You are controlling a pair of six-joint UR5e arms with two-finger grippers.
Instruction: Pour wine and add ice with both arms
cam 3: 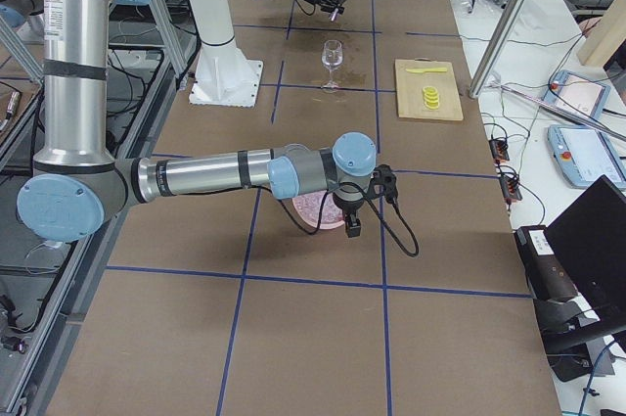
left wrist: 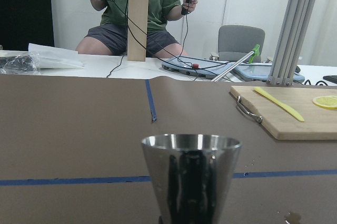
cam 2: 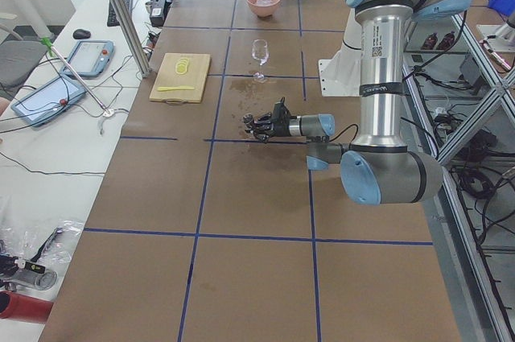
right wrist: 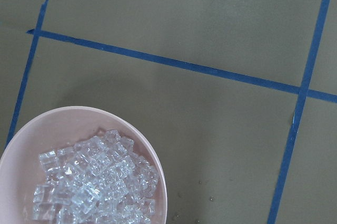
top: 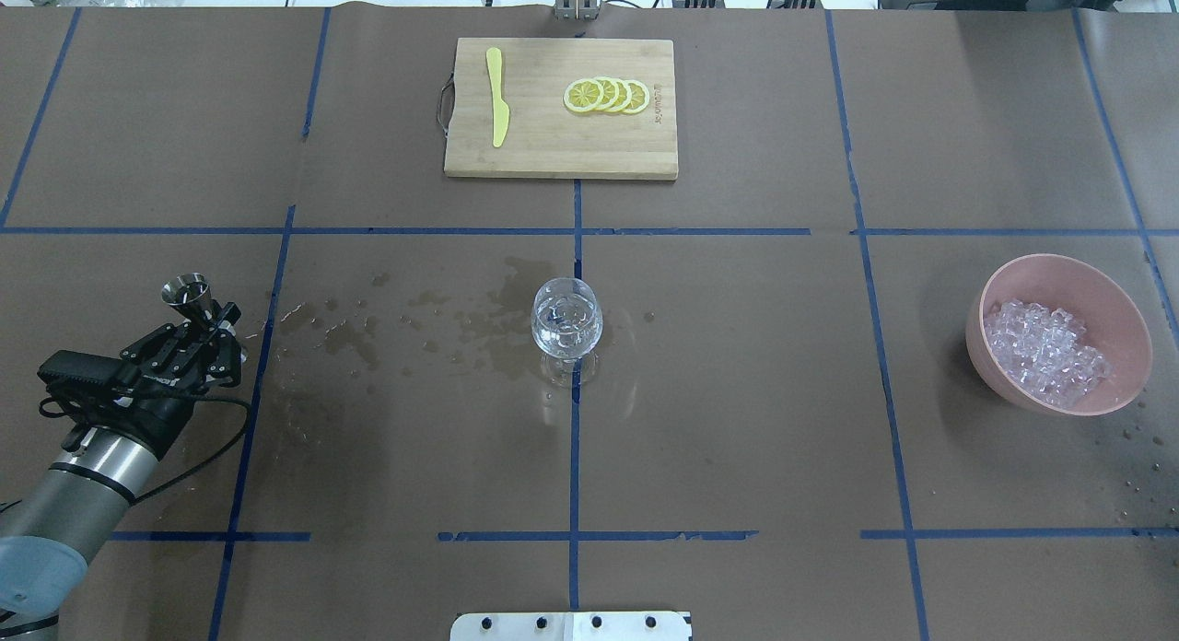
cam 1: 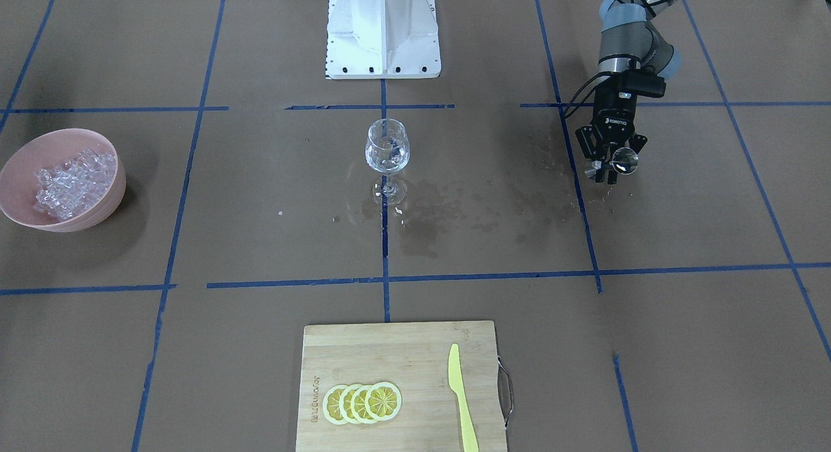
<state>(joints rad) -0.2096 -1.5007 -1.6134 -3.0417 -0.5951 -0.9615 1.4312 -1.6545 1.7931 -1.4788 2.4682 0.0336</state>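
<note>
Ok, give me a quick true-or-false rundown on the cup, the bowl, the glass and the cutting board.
1. The left gripper holds the steel cup. True.
2. The pink bowl is empty. False: it holds the ice.
3. The wine glass lies tipped over. False: it stands upright.
4. Four lemon slices lie on the cutting board. True.
5. The yellow knife lies on the table beside the board. False: it lies on the board.
</note>
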